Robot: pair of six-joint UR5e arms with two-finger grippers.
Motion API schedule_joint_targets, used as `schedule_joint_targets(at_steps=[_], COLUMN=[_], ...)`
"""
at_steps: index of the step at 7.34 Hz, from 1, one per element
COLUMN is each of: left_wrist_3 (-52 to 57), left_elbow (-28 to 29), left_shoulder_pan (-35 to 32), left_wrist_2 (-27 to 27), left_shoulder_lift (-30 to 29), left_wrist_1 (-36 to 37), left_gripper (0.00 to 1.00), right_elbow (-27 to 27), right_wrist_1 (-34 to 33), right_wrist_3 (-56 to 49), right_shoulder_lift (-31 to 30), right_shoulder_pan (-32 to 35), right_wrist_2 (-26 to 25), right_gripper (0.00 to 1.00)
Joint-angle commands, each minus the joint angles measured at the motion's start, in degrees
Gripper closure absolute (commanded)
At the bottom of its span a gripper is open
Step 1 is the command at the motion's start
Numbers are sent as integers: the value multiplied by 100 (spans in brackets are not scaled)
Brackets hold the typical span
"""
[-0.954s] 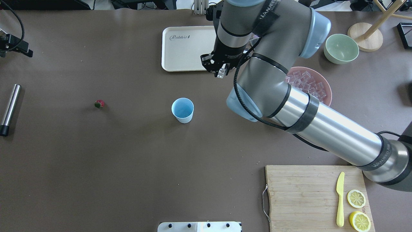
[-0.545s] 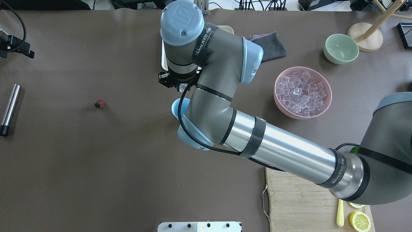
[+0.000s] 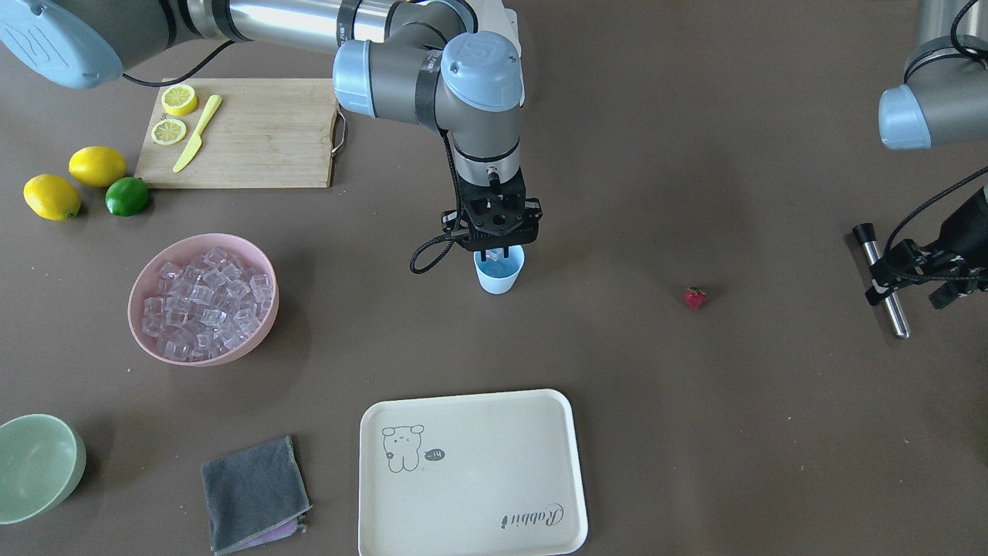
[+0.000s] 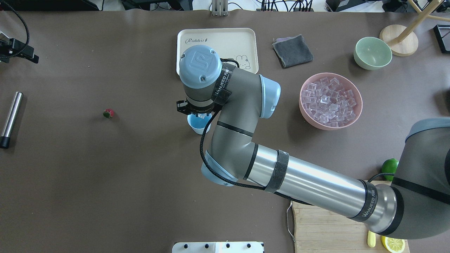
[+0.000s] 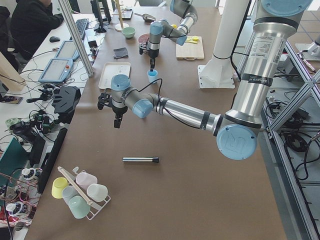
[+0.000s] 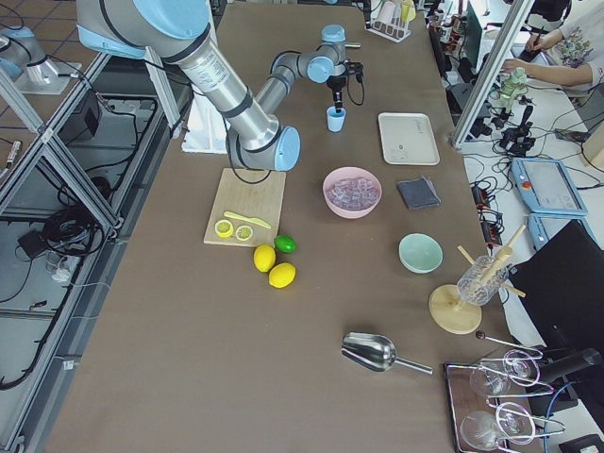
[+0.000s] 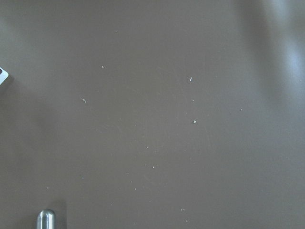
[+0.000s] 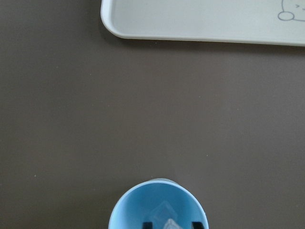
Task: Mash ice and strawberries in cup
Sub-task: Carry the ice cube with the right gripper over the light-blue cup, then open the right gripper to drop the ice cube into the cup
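Your right gripper (image 3: 495, 249) was pinching one clear ice cube (image 8: 167, 220) between its fingertips. It pointed straight down, just above the mouth of the light-blue cup (image 8: 136, 207). In the wrist view the cube sat inside the ring of the rim, a little toward the near side, so the line-up looked good enough to release.

To do this step well, I would have lowered a touch more, until the cube was level with the rim. Then I would have spread the jaws only slightly. The cup is light and narrow, and a wide opening or a sideways nudge could have tipped it. After that, a straight lift clear before swinging away would have been safest. Whether other cubes lay at the bottom of the cup, the pictures did not show.

Further out, the rest of the ice (image 3: 204, 297) was heaped in the pink bowl (image 3: 231, 354), well to the right of the cup in the overhead view. The strawberry (image 3: 695, 298) lay alone on the tabletop (image 4: 105, 182), well to the left. Your left gripper (image 3: 926, 266) hung at the far left, above a steel rod (image 3: 888, 297). Its jaws were spread wide.
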Motion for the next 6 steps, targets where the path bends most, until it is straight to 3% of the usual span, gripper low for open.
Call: schedule_joint_targets(at_steps=[1, 2, 3, 5, 6], left_wrist_3=[1, 10, 10, 1, -8], left_elbow=[18, 9, 0, -26, -26], left_shoulder_pan=[0, 0, 0, 0, 0], left_wrist_2=[0, 0, 0, 0, 0], left_shoulder_lift=[-15, -6, 20, 29, 20], left_wrist_1=[-12, -12, -12, -12, -12], left_gripper=[2, 2, 2, 2, 2], right_elbow=[11, -6, -50, -76, -59], right_wrist_1=[16, 25, 25, 25, 25], right_wrist_3=[12, 3, -6, 38, 73], right_shoulder_lift=[-28, -36, -45, -19, 7], right_shoulder_pan=[-78, -122, -123, -71, 17], right_wrist_2=[-38, -117, -135, -135, -109], right_gripper=[100, 100, 65, 15, 10])
